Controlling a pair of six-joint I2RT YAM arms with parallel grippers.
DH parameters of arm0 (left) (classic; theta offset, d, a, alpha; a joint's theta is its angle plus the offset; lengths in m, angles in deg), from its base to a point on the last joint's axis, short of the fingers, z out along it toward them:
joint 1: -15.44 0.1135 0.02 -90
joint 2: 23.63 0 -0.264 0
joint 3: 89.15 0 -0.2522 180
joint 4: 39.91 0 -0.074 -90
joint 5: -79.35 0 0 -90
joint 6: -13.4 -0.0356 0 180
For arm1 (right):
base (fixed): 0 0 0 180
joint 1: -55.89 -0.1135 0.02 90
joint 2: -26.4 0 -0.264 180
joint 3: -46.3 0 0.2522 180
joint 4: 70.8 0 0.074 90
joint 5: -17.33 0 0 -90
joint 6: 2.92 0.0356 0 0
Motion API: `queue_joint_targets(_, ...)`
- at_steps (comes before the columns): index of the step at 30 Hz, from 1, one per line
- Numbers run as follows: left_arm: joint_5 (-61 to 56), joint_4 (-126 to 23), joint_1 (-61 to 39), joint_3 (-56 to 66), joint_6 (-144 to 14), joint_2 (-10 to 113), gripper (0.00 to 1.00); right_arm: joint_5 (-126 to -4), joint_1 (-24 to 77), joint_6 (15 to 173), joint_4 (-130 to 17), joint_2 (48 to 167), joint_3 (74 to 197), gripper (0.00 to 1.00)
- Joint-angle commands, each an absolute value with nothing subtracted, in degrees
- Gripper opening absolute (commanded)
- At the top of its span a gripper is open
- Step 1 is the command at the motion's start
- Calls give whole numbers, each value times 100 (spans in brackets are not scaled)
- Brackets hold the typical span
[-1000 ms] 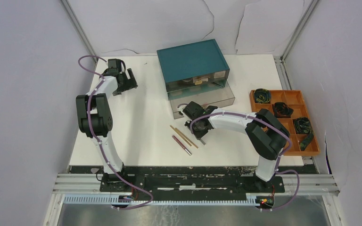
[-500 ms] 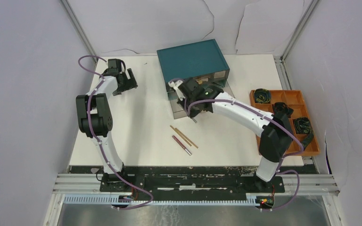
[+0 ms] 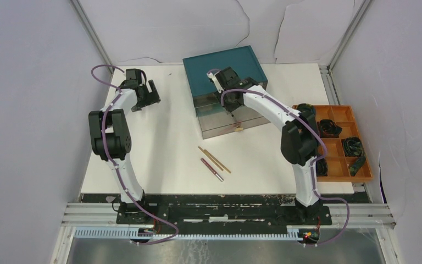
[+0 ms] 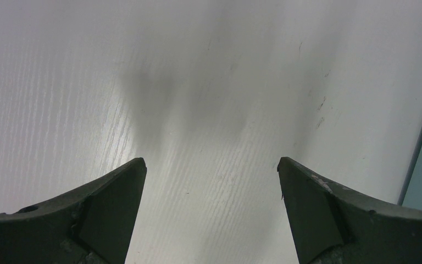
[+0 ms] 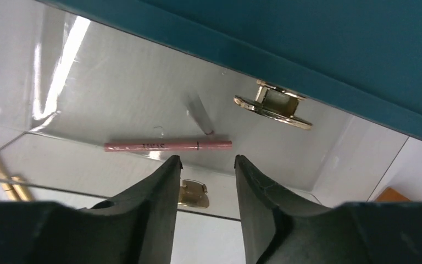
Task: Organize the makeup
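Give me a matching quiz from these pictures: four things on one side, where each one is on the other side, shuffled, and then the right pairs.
Things
1. pink pencil
2. loose pencils
3. black coiled items
4. left gripper

Places
A. in the orange tray
B. open, over bare table at the far left
C. lying in the pulled-out clear drawer
D. on the table, in front of the drawer

Pairs: 1-C, 2-D, 3-A, 4-B
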State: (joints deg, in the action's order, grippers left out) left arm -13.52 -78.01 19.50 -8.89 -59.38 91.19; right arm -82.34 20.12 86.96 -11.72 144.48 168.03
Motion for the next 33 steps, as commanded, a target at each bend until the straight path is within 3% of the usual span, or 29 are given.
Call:
queue_joint_targets(1, -1374, -7745, 1951, -1059, -6147, 9083, 97, -8692, 1952, 8491, -1164, 14464, 17067, 53)
queue_joint_targets(4, -1385, -7766, 1953, -1087, -6148, 9096, 97, -8775, 1955, 8534, -1156, 14247, 16984, 60)
queue_joint_targets(11, -1382, -7764, 1956, -1048, -6148, 9113, 97, -8347, 1654, 8881, -970, 13221, 16236, 59)
queue_joint_targets(18, -1411, -7753, 1957, -1005, -6148, 9058, 97, -7706, 707, 9701, -1372, 12582, 14489, 57)
queue_joint_targets(33, -1348, -7713, 1957, -892, -6128, 8951, 96, -7542, 116, 10081, -2263, 13011, 13339, 52)
